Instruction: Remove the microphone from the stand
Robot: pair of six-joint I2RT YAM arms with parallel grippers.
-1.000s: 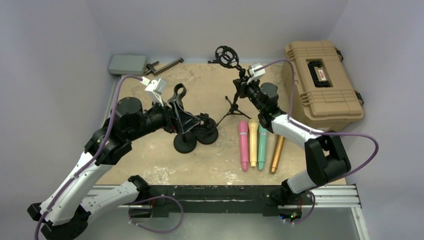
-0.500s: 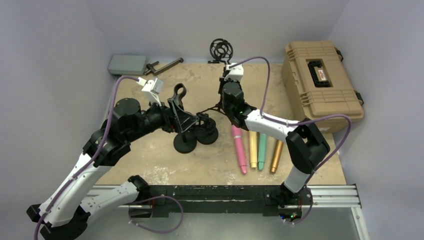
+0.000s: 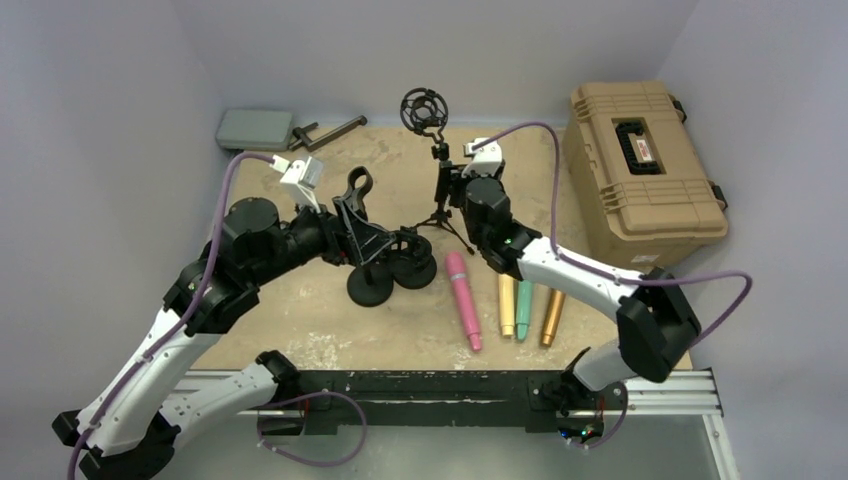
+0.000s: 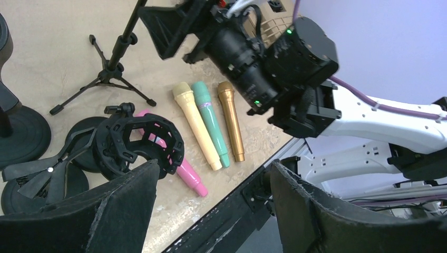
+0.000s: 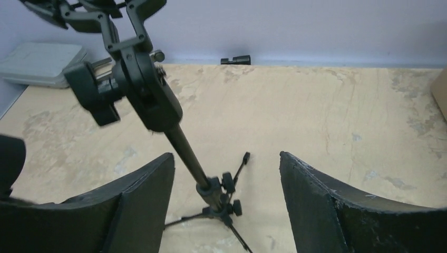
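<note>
A black tripod stand (image 3: 440, 190) stands upright at mid table, its shock-mount ring (image 3: 421, 108) empty. My right gripper (image 3: 450, 195) is open with the stand's pole (image 5: 184, 145) between its fingers, nearer the left one and touching neither; the gripper (image 5: 226, 155) points nearly level toward the back. A pink microphone (image 3: 462, 298) lies slanted on the table, beside yellow (image 3: 507, 305), teal (image 3: 524, 310) and gold (image 3: 552, 317) ones. My left gripper (image 3: 385, 245) hangs open and empty (image 4: 215, 164) above the black round-base stands, next to a second shock mount (image 4: 139, 143).
Three black round-base stands (image 3: 371, 290) sit under the left gripper, one carrying a clip (image 3: 357, 185). A tan hard case (image 3: 645, 165) fills the right side. A grey box (image 3: 255, 127) and a black clamp (image 3: 325, 130) lie at the back left.
The right gripper carried the tripod stand leftward, then opened and let go of its pole. The pink microphone slid left, away from the yellow one. The left arm stayed put.
</note>
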